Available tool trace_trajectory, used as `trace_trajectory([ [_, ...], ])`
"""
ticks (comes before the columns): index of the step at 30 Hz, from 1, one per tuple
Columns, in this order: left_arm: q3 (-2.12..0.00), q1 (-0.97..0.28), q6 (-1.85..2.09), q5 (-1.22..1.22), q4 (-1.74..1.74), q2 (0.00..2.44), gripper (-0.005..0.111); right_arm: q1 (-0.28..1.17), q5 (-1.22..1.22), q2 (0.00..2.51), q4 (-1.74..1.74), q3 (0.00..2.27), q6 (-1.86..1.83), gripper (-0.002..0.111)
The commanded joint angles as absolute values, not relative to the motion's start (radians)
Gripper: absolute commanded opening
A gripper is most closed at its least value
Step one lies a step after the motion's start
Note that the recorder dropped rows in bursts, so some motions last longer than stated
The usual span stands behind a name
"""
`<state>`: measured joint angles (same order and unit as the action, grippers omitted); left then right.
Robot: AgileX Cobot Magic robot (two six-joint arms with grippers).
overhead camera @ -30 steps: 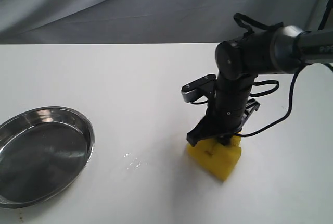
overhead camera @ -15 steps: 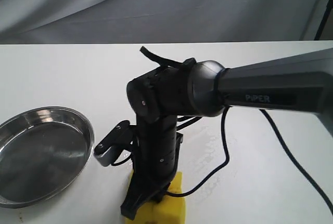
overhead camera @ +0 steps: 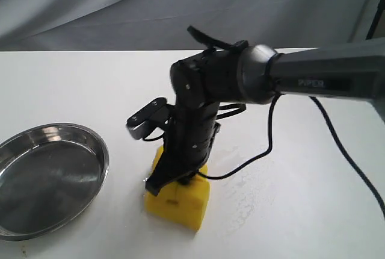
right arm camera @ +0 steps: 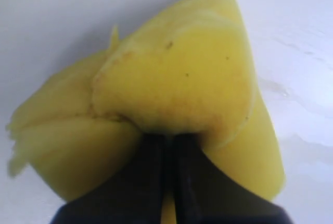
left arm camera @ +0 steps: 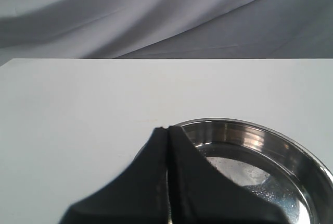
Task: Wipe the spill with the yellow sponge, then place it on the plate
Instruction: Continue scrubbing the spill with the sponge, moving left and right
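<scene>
My right gripper (overhead camera: pixel 175 182) reaches across the middle and is shut on the yellow sponge (overhead camera: pixel 178 202), pressing it down on the white table. In the right wrist view the sponge (right arm camera: pixel 177 73) bulges, squeezed around the closed fingertips of the gripper (right arm camera: pixel 170 138). Of the spill, only thin pale wet smears (overhead camera: pixel 243 197) show on the table to the right of the sponge, and the same smears (right arm camera: pixel 291 96) appear beside it in the right wrist view. The steel plate (overhead camera: pixel 90 144) lies at the left, holding nothing. My left gripper (left arm camera: pixel 167 130) is shut and holds nothing, just in front of the plate's rim (left arm camera: pixel 250 130).
The white table (overhead camera: pixel 72 84) ends against a grey cloth backdrop (overhead camera: pixel 120 6). The right arm's thick black forearm (overhead camera: pixel 325 81) and its cable (overhead camera: pixel 271 138) stretch over the right half. The plate lies close to the front left edge.
The right arm swept the sponge leftwards over the wet spot from right of the middle to the front edge, and has since drawn it a little back from that edge.
</scene>
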<state>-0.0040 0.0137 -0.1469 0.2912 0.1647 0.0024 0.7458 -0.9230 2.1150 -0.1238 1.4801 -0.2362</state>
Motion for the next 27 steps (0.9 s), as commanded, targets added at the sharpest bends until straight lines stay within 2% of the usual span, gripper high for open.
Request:
trace_trajectory([
  [1, 0.000, 0.010, -0.155, 0.284, 0.166, 0.000, 0.000, 0.624, -0.977, 2.122, -0.051, 1.479, -0.224, 0.000],
  [12, 0.000, 0.010, -0.155, 0.284, 0.166, 0.000, 0.000, 0.396, -1.022, 2.115, -0.016, 1.479, -0.202, 0.000],
  [27, 0.000, 0.010, -0.155, 0.284, 0.166, 0.000, 0.000, 0.370, -0.955, 1.892, -0.055, 1.479, -0.202, 0.000],
])
